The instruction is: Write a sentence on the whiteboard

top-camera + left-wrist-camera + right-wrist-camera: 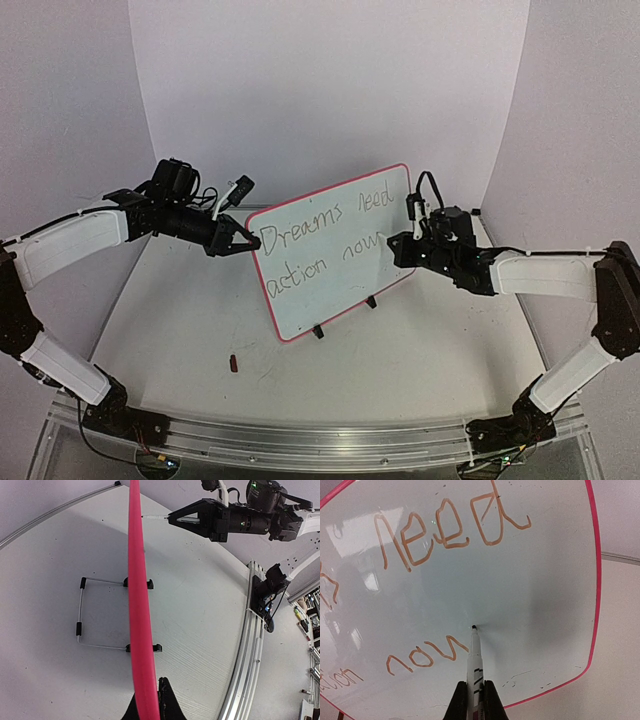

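Observation:
The whiteboard (335,250) with a red frame stands tilted on black feet mid-table. The sentence (320,240) reads "Dreams need" over "action now"; its words "need" and "now" show in the right wrist view (445,532). My left gripper (243,243) is shut on the board's left red edge (142,650). My right gripper (398,247) is shut on a white marker pen (475,665). The pen's dark tip sits at the board surface just right of "now". The right gripper with the pen also shows in the left wrist view (172,518).
A small dark red cap (233,364) lies on the table in front of the board. A wire stand (95,612) props the board from behind. An aluminium rail (320,435) runs along the near table edge. White walls close in behind.

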Controlling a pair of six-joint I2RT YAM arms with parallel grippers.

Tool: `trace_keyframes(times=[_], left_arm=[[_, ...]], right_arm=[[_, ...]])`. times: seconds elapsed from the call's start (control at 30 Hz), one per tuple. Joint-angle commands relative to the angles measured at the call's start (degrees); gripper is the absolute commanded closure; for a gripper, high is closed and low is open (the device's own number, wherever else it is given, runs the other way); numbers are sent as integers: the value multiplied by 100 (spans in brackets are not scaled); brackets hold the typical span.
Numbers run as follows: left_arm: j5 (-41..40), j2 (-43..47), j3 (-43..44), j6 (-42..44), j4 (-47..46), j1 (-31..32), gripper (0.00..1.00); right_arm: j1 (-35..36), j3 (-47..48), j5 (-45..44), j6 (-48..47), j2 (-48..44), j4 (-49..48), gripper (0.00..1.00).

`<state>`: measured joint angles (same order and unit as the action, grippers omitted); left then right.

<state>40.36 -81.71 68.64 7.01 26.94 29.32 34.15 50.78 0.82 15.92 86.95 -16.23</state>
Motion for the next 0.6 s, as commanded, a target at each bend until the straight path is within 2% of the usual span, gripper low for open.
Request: trace_keyframes(times=[0.0,0.23,0.57], left_arm=[[-91,-271,-158,359,765,188,100],[-90,-273,-158,355,752,201,100],[-106,-231,-167,355,760,197,100]], right_arm=[[-14,-7,-29,27,-315,-118,100],[-14,-598,-11,333,-934,-117,100],[-14,-667,-79,342,-493,-252,100]])
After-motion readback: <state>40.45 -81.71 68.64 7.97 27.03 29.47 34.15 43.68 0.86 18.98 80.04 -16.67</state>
